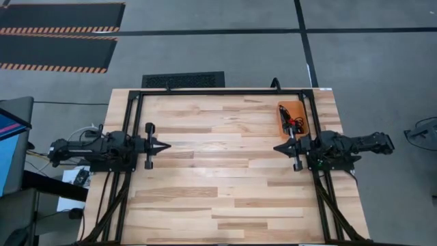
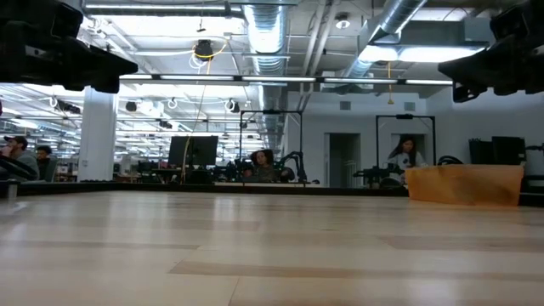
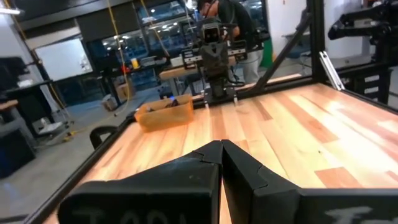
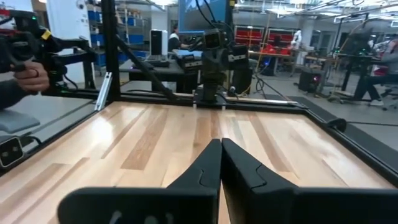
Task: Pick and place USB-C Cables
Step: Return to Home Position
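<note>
Raised lettering shows on the gripper body at the bottom rim of each wrist view, but it is cut off and cannot be read. One orange tray [image 1: 284,108] sits by the right edge of the table [image 1: 218,184], toward the far right corner as the low camera sees it. The USB-C cables [image 1: 294,124] lie inside it as a dark tangle with some red, and their count cannot be told. The high view and the left wrist view look into the tray. The low view shows just its outer wall [image 2: 463,184], and the left wrist view sees it [image 3: 165,116] from across the table, beside the opposite arm [image 3: 214,59]. Two arms face each other across the bare middle of the table. The left gripper [image 1: 167,145] is near the left edge and the right gripper [image 1: 276,146] is just beside the tray. Each wrist view shows its own fingers pressed tip to tip with nothing between them: left gripper [image 3: 221,144], right gripper [image 4: 221,142]. The right wrist view alone catches a person's hand [image 4: 25,76] past the table's edge. The low view alone shows several people [image 2: 406,153] seated in the room behind.
</note>
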Tool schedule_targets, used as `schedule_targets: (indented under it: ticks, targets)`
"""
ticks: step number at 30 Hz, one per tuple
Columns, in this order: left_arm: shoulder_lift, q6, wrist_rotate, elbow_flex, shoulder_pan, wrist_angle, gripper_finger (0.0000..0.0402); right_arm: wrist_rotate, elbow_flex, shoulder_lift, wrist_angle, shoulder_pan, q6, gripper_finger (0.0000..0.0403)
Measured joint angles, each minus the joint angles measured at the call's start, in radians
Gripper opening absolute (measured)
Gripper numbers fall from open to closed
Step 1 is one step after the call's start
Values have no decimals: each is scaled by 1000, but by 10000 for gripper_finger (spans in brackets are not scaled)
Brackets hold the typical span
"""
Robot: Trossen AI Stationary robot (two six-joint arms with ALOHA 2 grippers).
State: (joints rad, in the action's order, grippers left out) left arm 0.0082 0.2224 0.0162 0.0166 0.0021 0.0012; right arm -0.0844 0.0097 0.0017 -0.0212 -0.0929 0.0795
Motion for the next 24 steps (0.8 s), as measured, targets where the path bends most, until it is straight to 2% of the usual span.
schedule_targets:
  ticks: [24]
  targets:
    - [0,-46,6,2,1,-2,0,1,-1,0,-1,13,0,33]
